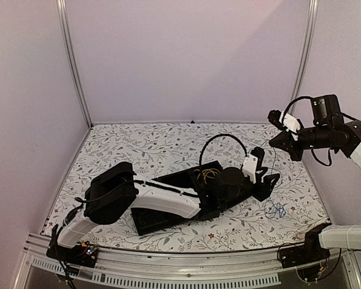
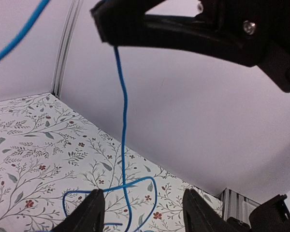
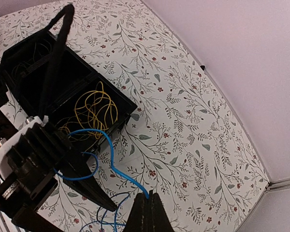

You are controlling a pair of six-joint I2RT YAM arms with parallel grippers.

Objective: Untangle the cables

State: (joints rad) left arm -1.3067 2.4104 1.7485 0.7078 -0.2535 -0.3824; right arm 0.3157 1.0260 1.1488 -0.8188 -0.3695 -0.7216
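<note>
A blue cable [image 3: 111, 159] runs up from a small tangle [image 1: 275, 210] on the floral table. My right gripper [image 3: 149, 195] is shut on this cable and holds it raised over the table's right side [image 1: 275, 141]. In the left wrist view the cable [image 2: 124, 121] hangs straight down from the right gripper [image 2: 106, 24]. My left gripper [image 2: 143, 200] is open, well above the table, with the hanging cable between its fingers [image 2: 93, 212], touching neither. In the top view it [image 1: 268, 170] sits just above the tangle. A darker thin cable lies in the tangle [image 3: 94, 205].
A black open box [image 1: 186, 180] lies mid-table under my left arm, with a bundle of yellow cable [image 3: 94, 108] inside. A black cable loop [image 1: 222, 137] arches above the left wrist. White walls and metal posts [image 1: 304, 54] enclose the table.
</note>
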